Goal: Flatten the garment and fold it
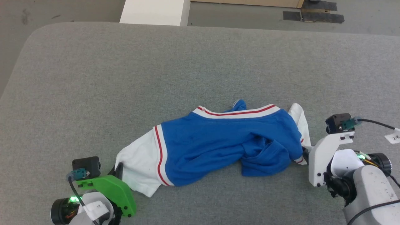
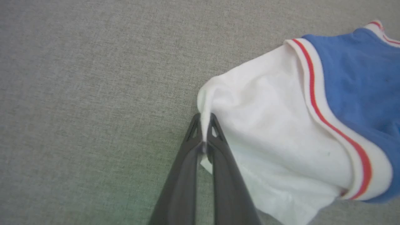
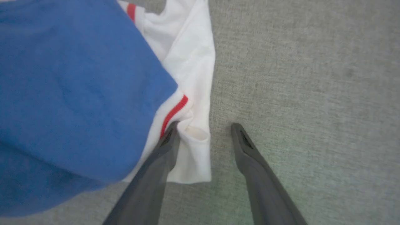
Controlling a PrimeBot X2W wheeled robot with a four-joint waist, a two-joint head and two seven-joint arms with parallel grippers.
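Left gripper [image 2: 204, 125] clamps one white sleeve of the bright blue knit T-shirt [image 1: 218, 140]; right gripper [image 3: 205, 126], jaws apart, straddles the other's edge

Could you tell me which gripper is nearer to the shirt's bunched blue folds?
Right gripper: open fingers at the near sleeve, beside the folds. Left gripper pinches the far sleeve.

Green left wrist bracket [image 1: 114, 190], white right bracket [image 1: 323, 153], black camera cubes [image 1: 86, 164], teal plugs [image 1: 78, 173], green lights [image 1: 73, 199], dark slim-fingered left hand [image 2: 204, 118].
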